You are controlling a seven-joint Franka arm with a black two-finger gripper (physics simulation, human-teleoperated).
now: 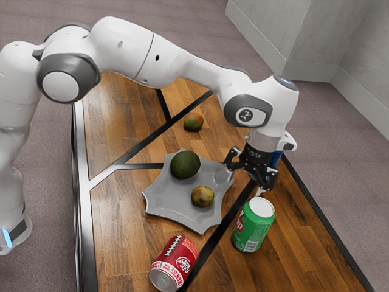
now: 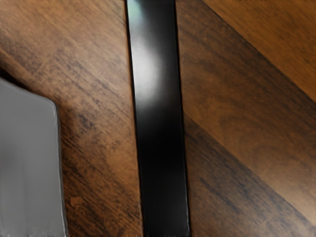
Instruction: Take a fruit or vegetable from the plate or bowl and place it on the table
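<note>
Fruit [image 1: 185, 165] sits plated on 1 black-striped wooden table [image 1: 118, 131] above grayish carpet [image 1: 331, 137]; the pincer [image 1: 245, 182] stands spread.

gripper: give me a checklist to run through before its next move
1. Gripper open and empty: ok, fingers apart with nothing between them.
2. Fruit on the gray plate to pick: ok, a dark green one and a smaller brownish one.
3. Gripper lined up over a fruit: not ok, the wrist view shows table and a plate corner.
4. Room between gripper and green can: cannot tell, they look close in the exterior view.
5. A fruit on the table: ok, the red-green one.
</note>
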